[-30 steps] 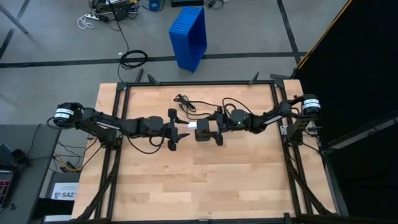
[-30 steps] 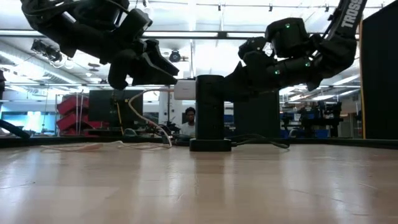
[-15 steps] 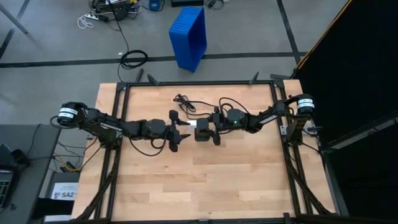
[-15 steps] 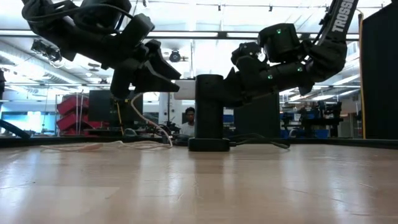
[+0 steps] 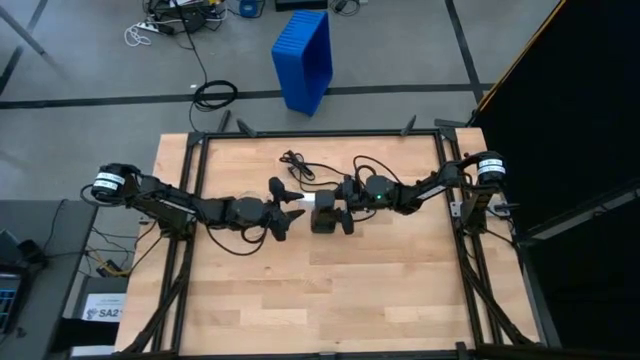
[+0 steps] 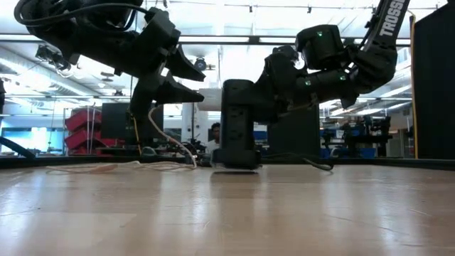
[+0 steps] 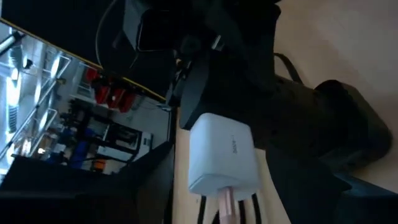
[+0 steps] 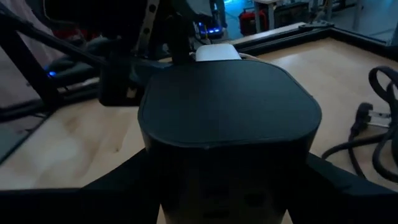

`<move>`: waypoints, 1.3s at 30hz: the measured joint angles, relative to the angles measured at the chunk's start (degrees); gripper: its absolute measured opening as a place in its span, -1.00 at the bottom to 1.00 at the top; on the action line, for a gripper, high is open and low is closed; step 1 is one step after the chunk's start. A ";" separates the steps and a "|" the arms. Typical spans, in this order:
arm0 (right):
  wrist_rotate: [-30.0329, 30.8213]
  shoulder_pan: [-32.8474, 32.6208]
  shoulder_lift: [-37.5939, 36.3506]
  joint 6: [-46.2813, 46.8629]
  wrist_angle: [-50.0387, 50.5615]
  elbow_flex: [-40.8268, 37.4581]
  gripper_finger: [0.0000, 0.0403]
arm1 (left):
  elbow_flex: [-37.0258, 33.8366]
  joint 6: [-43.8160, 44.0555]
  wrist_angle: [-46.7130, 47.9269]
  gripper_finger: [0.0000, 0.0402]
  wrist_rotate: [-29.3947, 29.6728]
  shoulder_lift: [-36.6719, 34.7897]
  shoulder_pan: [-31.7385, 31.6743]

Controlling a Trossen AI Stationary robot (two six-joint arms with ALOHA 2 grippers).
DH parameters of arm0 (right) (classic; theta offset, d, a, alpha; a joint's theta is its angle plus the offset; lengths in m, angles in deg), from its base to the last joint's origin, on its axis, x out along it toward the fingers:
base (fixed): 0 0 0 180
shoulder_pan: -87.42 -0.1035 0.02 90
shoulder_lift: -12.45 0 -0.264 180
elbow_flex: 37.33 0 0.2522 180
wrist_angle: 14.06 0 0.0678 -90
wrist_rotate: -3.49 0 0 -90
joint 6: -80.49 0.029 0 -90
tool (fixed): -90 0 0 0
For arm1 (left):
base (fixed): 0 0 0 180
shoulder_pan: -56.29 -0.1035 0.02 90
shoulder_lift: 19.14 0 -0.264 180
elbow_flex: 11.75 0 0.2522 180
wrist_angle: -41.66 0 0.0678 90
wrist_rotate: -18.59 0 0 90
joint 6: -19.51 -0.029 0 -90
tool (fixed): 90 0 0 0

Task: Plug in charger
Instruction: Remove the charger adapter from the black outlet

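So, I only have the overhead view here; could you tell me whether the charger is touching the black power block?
Observer: From table height, the white charger looks pressed against the upper side of the power block, with the left gripper open around it.
Operator: Thank you. Is the block standing flat?
Observer: It seems not. Its base looks raised slightly off the table, with the right gripper clamped on the block.
Operator: And the charger's cable?
Observer: The left wrist camera shows the cable leaving the charger's rear end, on the side away from the block.
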 joint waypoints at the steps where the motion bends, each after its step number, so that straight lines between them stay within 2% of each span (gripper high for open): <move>1: -0.45 0.00 -0.02 0.25 -0.12 0.29 0.12 | -0.02 -0.64 -0.22 0.18 0.02 0.00 0.06; 15: -2.23 -0.47 -0.07 3.69 0.53 2.09 0.12 | -0.02 -6.11 -6.06 0.15 3.23 4.42 0.33; 23: -2.37 -0.86 -0.09 4.98 1.14 2.09 0.12 | -0.07 -9.79 -12.21 -0.22 3.98 8.35 0.61; 32: -2.51 -0.69 -0.19 4.88 0.83 2.35 0.12 | 0.07 -9.58 -12.57 -0.23 10.98 8.46 2.46; 39: -4.25 -0.20 -0.83 4.59 1.95 1.88 0.12 | 0.07 -8.92 -12.75 -0.23 12.45 8.46 3.53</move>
